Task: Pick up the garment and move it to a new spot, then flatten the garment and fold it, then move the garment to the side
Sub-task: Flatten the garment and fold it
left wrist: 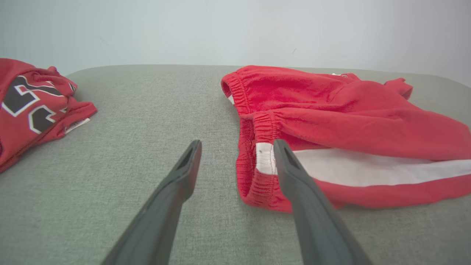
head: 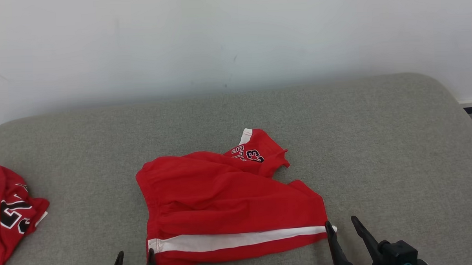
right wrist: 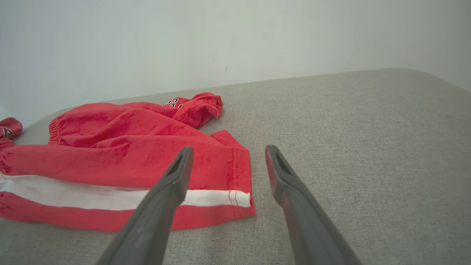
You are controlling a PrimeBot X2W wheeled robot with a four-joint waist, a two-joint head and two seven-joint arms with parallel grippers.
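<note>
The garment (head: 226,199) is a pair of red shorts with a white side stripe, lying rumpled on the grey padded surface (head: 378,151), one leg with a "23" print bunched at the back. My left gripper (head: 133,255) is open at the waistband corner (left wrist: 263,162), its right finger over the stripe's end. At the hem corner (right wrist: 237,191) my right gripper (head: 343,225) stands open, the hem's edge lying between its fingers. Nothing is held.
A second red garment (head: 9,213) with black numerals lies bunched at the surface's far left edge. A pale wall (head: 232,38) rises behind. Bare grey padding stretches to the right of the shorts.
</note>
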